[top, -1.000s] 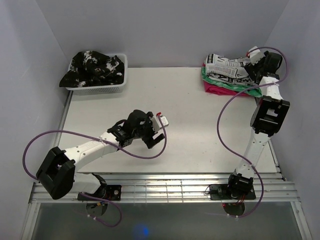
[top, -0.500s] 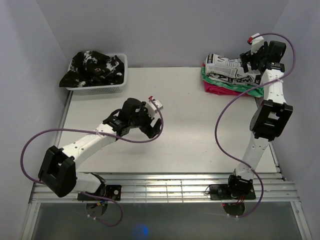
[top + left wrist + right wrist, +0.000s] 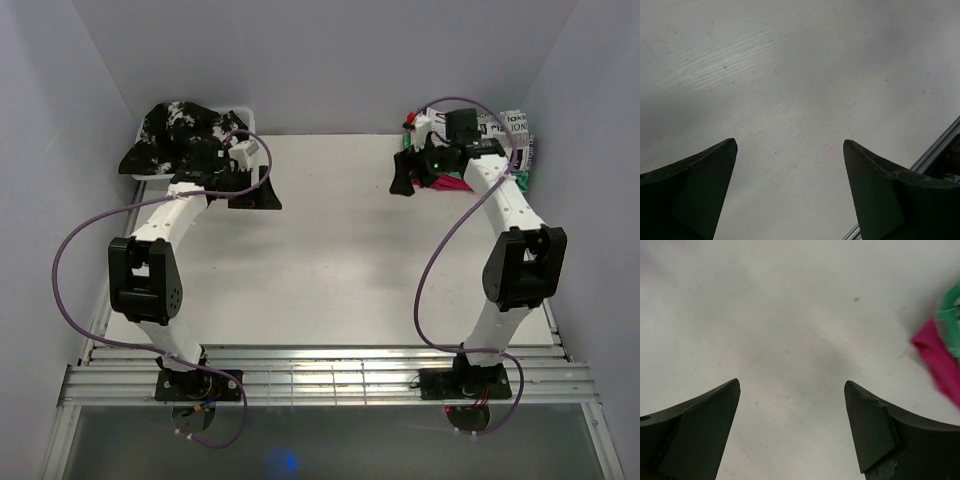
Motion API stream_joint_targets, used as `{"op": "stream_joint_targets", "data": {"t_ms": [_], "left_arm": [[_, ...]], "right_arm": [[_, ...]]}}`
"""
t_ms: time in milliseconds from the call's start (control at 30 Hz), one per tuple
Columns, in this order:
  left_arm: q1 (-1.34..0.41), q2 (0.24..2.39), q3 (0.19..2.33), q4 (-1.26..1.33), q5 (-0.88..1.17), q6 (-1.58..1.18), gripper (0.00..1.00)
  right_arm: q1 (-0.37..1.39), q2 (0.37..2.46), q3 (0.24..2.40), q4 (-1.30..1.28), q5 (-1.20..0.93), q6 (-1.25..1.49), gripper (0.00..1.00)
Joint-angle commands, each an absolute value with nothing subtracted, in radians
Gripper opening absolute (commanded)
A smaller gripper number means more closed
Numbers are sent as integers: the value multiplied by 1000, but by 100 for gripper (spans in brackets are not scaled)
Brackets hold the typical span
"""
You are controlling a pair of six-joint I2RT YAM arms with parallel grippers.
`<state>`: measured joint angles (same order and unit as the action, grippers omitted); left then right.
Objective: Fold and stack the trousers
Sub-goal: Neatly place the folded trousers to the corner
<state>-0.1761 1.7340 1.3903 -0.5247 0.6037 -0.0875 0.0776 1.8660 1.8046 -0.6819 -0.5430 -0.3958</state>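
Observation:
The newspaper-print trousers (image 3: 511,130) lie folded on top of a cloth stack at the back right corner, partly hidden behind my right arm. My right gripper (image 3: 403,180) hangs just left of that stack, over bare table. In the right wrist view the right gripper (image 3: 792,382) is open and empty, and the stack's pink cloth (image 3: 938,361) and green cloth (image 3: 952,320) edge show at the right. My left gripper (image 3: 256,192) is at the back left beside the basket. The left wrist view shows the left gripper (image 3: 789,142) open over bare table, holding nothing.
A white basket (image 3: 246,119) at the back left holds a black garment with white splotches (image 3: 178,135). Pink cloth (image 3: 447,182) sticks out under the stack. Walls close the table on the left, back and right. A metal rail (image 3: 935,150) runs along the table edge.
My left arm has swung from the middle of the table to the back left by the basket. My right gripper has moved off the stack to its left. Both stayed open.

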Motion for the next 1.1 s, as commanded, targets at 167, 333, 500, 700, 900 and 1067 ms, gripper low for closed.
{"op": "stream_joint_targets", "data": {"t_ms": [167, 333, 500, 700, 900, 1067], "left_arm": [[-17, 1619, 1278, -646, 674, 87, 98], [-2, 1473, 1088, -608, 601, 152, 98], [-2, 1413, 1031, -618, 613, 155, 98], [-2, 1370, 1074, -643, 681, 140, 98], [-2, 1414, 1175, -653, 712, 97, 98], [-2, 1468, 1235, -683, 701, 95, 98]], "right_arm": [[230, 1597, 1293, -695, -463, -405, 90], [290, 1516, 1122, -623, -410, -379, 90], [284, 1486, 1098, -505, -316, -318, 92], [42, 1492, 1381, -313, -249, -235, 81], [-124, 1928, 1980, -314, -9, -365, 36], [-167, 2279, 2328, -312, 44, -405, 8]]}}
